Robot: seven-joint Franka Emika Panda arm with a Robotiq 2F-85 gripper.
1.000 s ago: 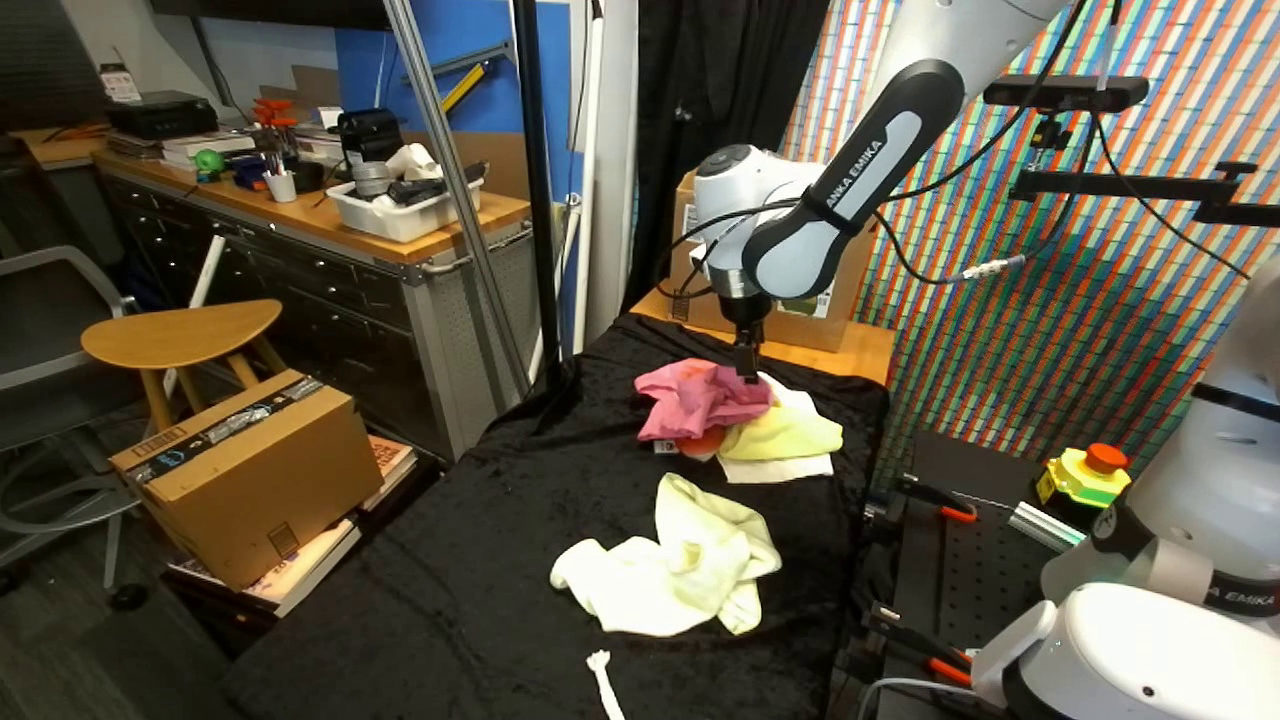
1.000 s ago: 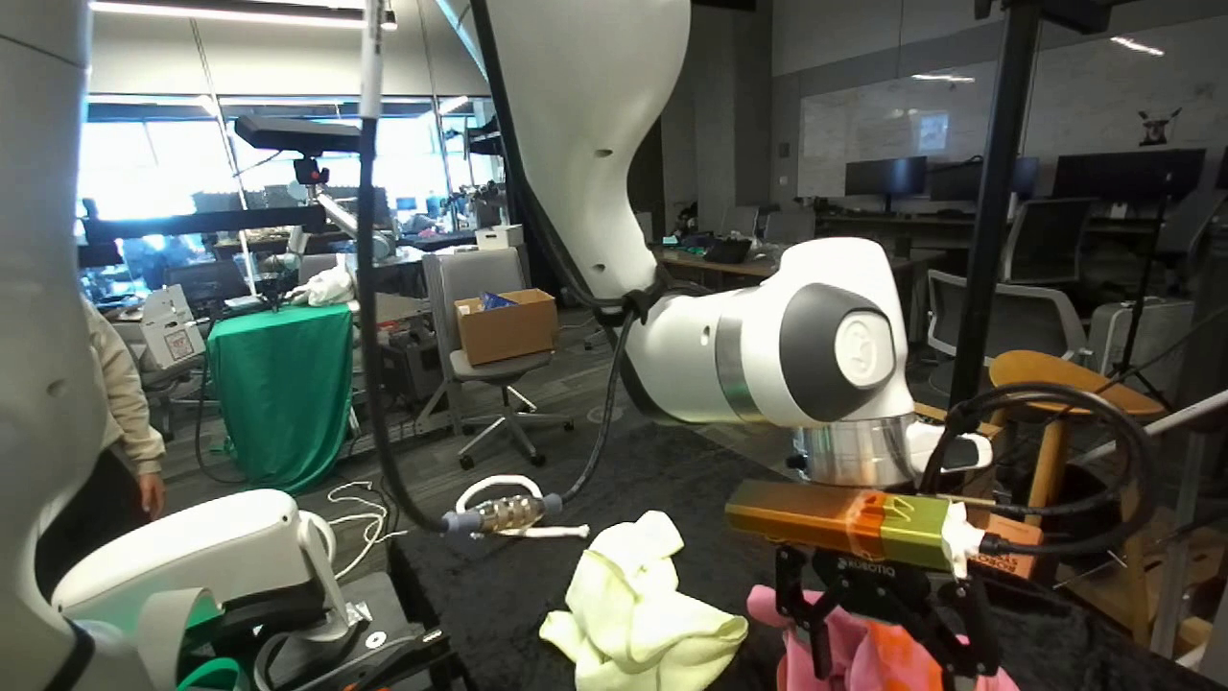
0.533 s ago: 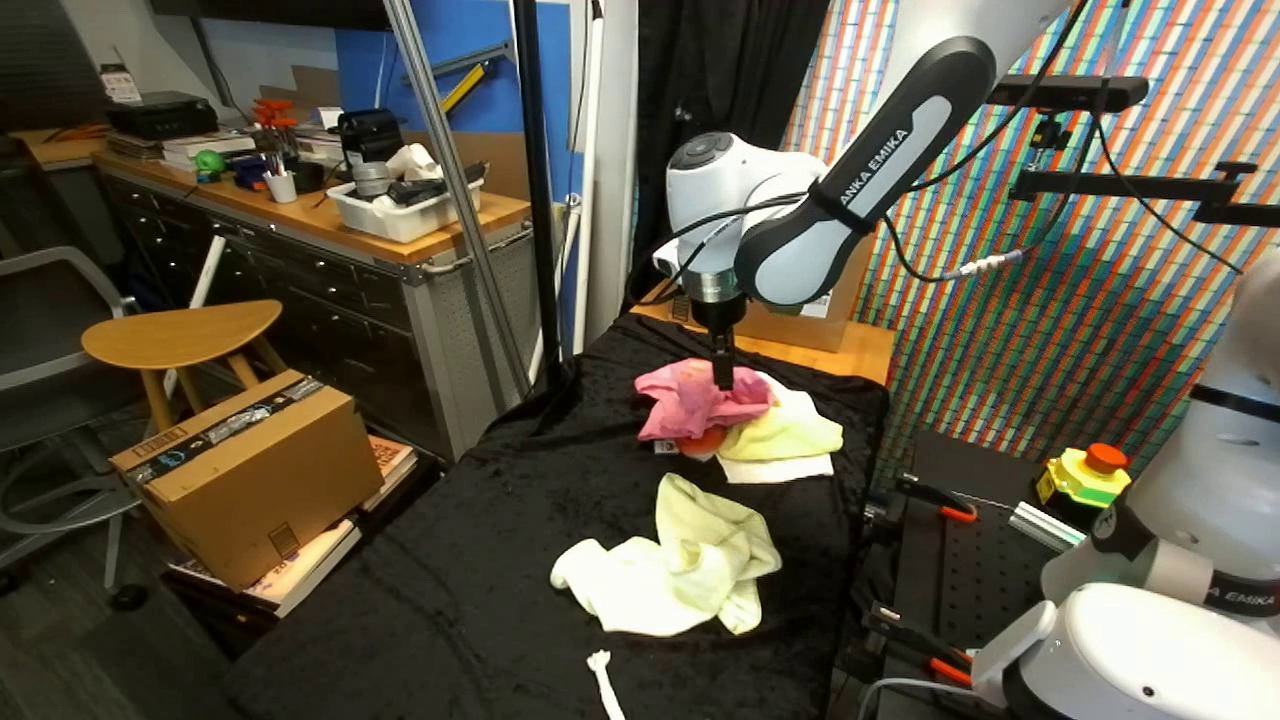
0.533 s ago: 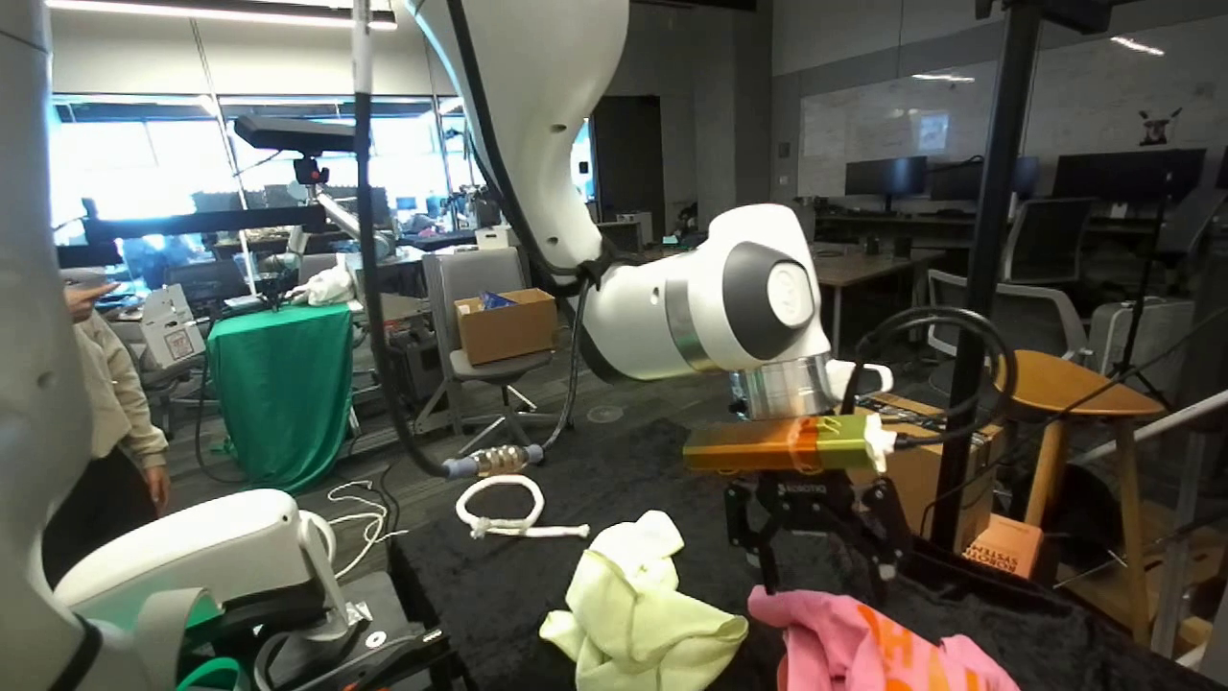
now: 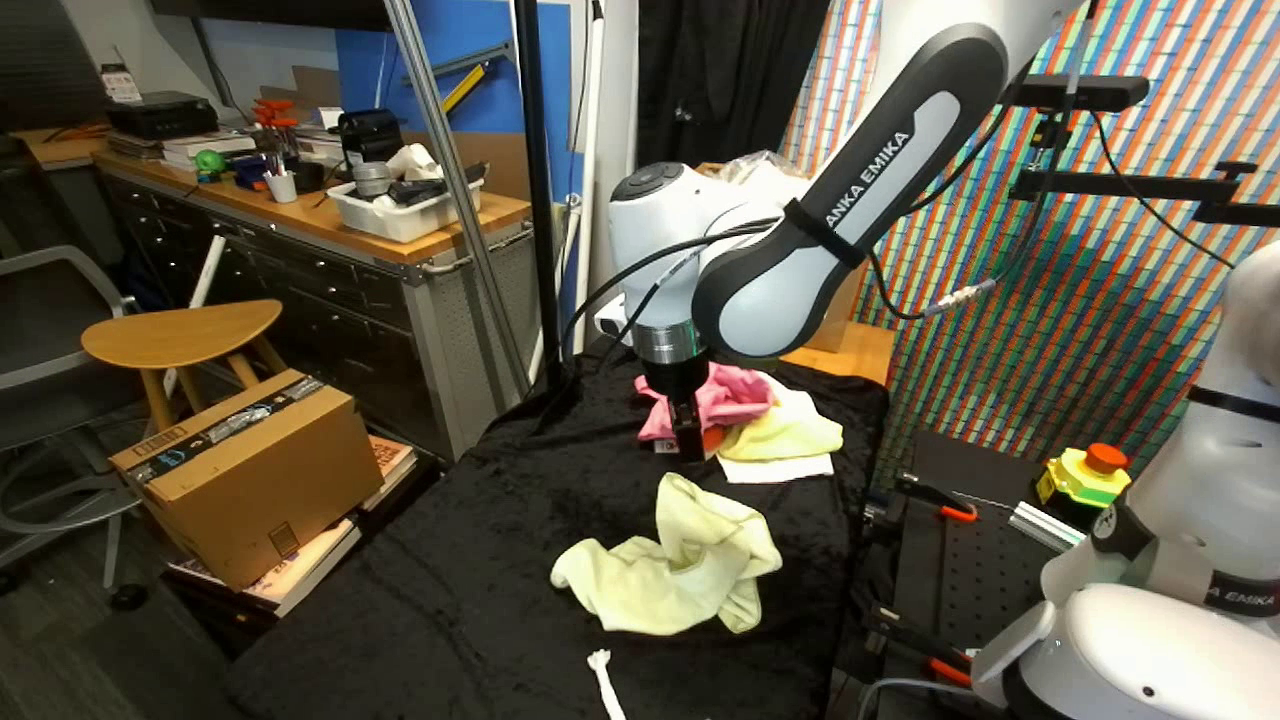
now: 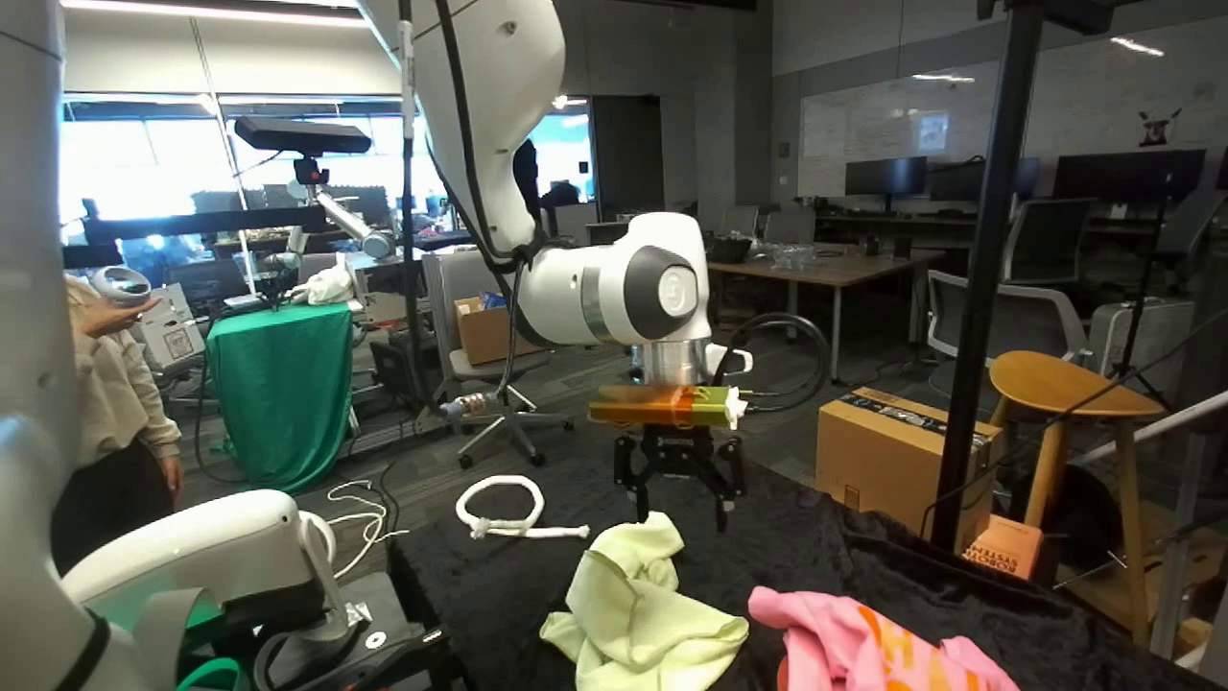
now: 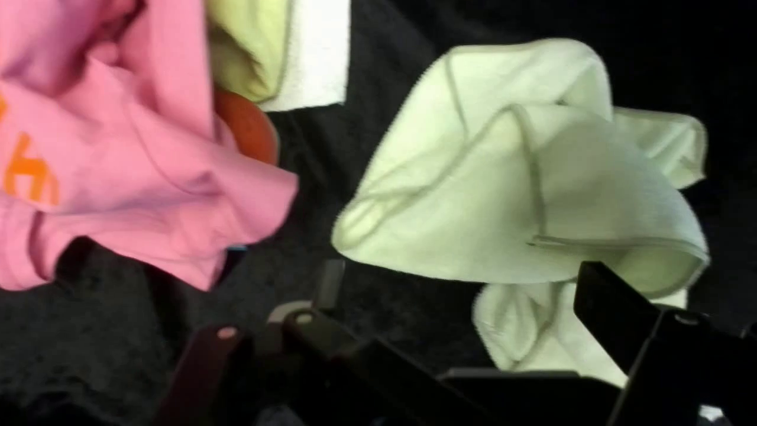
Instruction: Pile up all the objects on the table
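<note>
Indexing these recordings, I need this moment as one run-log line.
gripper: open, empty, above black table | pink cloth: partly over yellow cloth and red item | pale yellow-green cloth: crumpled, apart from them

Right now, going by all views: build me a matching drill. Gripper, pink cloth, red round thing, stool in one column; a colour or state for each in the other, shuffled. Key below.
Things
1. gripper
2. pink cloth
3. red round thing
4. stool

Colours and states
A. partly hidden by the pink cloth
B. light-brown, wooden
C. open, holding nothing
D. marked in orange

Pairs: 1-C, 2-D, 3-A, 4-B
</note>
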